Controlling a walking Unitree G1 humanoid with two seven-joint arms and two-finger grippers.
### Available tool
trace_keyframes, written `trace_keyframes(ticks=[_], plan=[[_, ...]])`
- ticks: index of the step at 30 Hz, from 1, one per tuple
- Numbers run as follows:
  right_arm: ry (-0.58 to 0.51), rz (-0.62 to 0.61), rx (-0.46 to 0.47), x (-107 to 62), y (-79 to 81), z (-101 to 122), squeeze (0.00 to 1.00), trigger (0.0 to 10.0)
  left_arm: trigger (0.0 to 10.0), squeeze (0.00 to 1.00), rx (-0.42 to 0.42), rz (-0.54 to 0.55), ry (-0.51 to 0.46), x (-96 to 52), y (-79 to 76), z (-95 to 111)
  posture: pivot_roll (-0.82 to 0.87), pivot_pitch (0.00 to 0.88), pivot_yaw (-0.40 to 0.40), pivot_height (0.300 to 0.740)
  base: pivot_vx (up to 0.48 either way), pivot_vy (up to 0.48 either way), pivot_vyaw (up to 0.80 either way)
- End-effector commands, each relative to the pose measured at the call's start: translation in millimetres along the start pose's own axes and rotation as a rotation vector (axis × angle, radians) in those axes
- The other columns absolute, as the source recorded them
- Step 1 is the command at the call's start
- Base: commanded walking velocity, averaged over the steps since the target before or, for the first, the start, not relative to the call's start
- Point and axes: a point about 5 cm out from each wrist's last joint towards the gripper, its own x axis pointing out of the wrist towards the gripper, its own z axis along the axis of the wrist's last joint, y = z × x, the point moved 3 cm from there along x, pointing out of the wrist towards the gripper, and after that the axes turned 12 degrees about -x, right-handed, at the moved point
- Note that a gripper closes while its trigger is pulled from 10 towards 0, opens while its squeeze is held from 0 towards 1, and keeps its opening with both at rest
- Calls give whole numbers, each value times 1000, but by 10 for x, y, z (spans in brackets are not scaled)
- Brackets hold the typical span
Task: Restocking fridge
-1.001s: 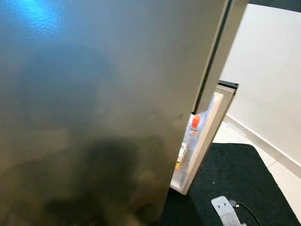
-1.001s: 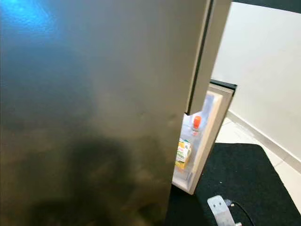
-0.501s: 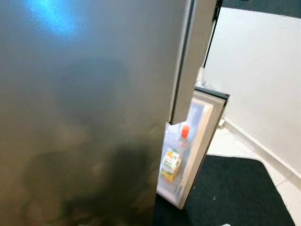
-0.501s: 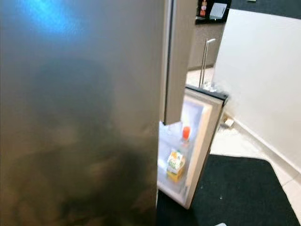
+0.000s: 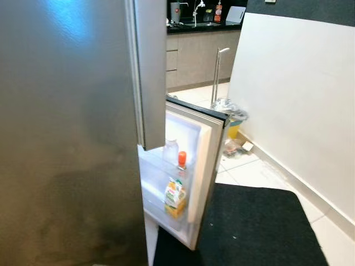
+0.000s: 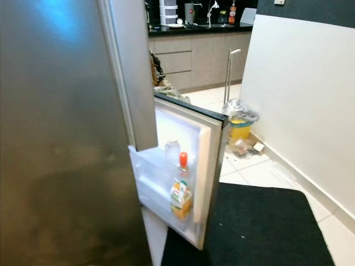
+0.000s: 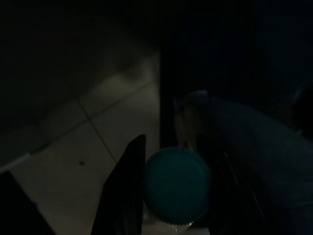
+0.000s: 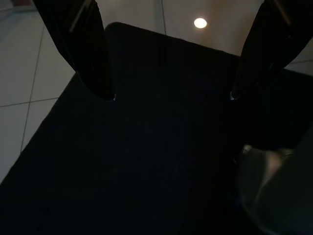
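A black floor mat lies on pale floor tiles, its far edge near the base of a white wall with a white skirting board; a small bin with a yellow body and a crumpled clear liner stands against that wall; some litter lies just beside it; an upright chrome post stands behind the bin; grey kitchen cabinets run across the background under a dark countertop; bottles and a faucet stand on the countertop, too small to identify further.
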Motion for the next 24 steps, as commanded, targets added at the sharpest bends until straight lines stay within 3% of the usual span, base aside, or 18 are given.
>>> trace_keyframes(ticks=[1,15,24], plan=[[2,-1,-6,-5,-23,-11,0,10000,10000,0,-3,-34,68,5,-104,-188,-70,0,-31,740,0,-480,0],[-19,18,-7,-7,-9,1,0,10000,10000,0,-6,-30,70,9,-116,-198,-73,0,-31,740,0,-480,0],[-57,41,-19,-10,-6,60,0,10000,10000,0,-20,-12,69,15,-111,-190,-76,0,-33,740,0,0,744]])
